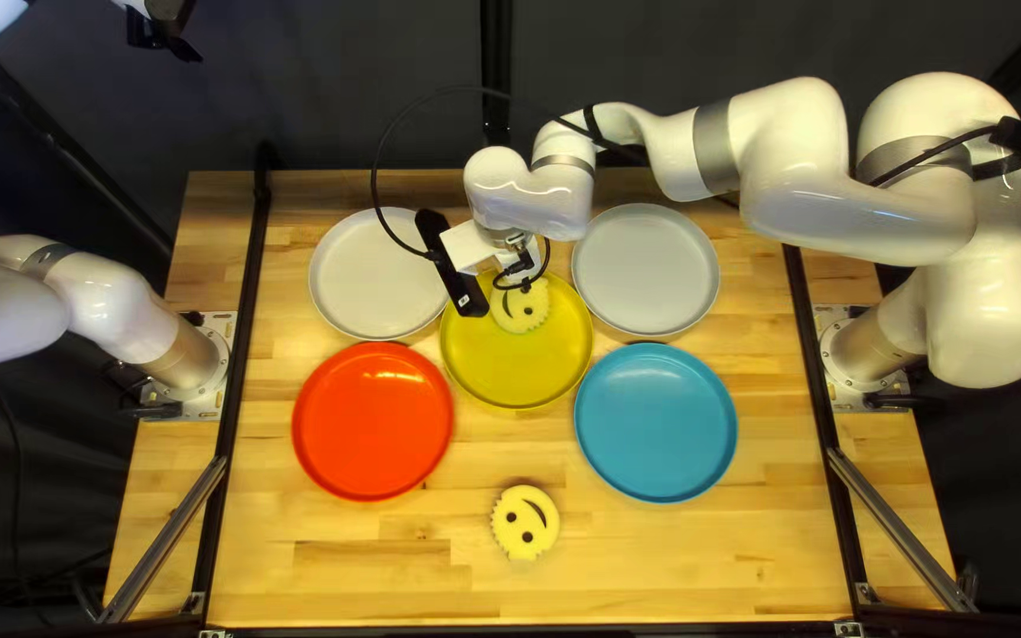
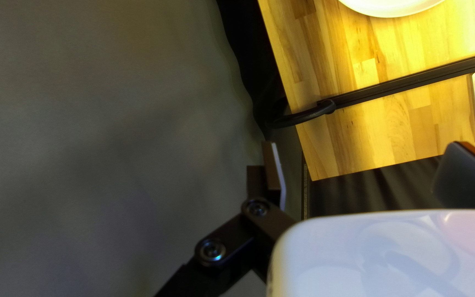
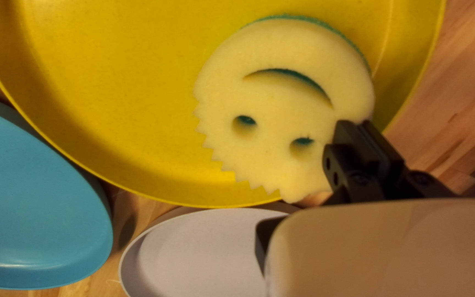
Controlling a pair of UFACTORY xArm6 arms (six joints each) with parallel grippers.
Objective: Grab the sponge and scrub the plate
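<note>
Between the closed-in fingers of my right gripper [image 1: 514,269]: the edge of a pale yellow smiley sponge [image 3: 270,104], face up, green layer showing along its rim. Grip is at one side of the disc. One finger lies over the face, the other against the outer edge. Fingers nearly together, only a thin bit of foam pinched; most of the sponge spreads out ahead of and beside them.

Directly under gripper and sponge: the yellow plate [image 1: 516,360]. Sponge sits over its far part, toward the table's far edge, and overlaps the rim in the right wrist view. Cannot tell how firmly it bears on the plate.

Either side of the right gripper, on the table [image 1: 392,591]: white plate [image 1: 375,274] toward my left arm's base, grey plate [image 1: 646,269] toward my right arm's base. Nearer the table's near edge than the gripper: red plate [image 1: 372,421] on the left-base side, blue plate [image 1: 656,422] on the right-base side. Farther out from the gripper, past the yellow plate and near the near edge, a second sponge [image 1: 525,522], smile side up.

Well apart from all this, left gripper [image 1: 166,45] is raised beyond the table's far left corner. In its own wrist view the left gripper [image 2: 364,159] has fingers spread wide, gripping nothing; part of the white plate shows well ahead.
</note>
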